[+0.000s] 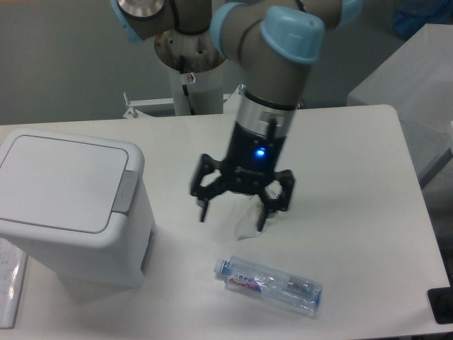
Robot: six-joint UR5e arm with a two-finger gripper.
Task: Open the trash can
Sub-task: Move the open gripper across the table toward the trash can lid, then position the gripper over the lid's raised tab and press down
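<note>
The trash can [71, 205] is a large white boxy bin standing at the left of the table. Its flat square lid [60, 180] lies shut, and a grey push-button tab [125, 191] sits on its right rim. My gripper [232, 216] hangs over the middle of the table, to the right of the bin and apart from it. Its black fingers are spread open and hold nothing. A crumpled clear plastic wrapper lies on the table just below and between the fingers.
A clear plastic water bottle [269, 285] lies on its side near the front edge. A white sheet [8, 283] lies at the far left front. A dark object [442, 306] shows at the right edge. The arm's base [187, 64] stands at the back.
</note>
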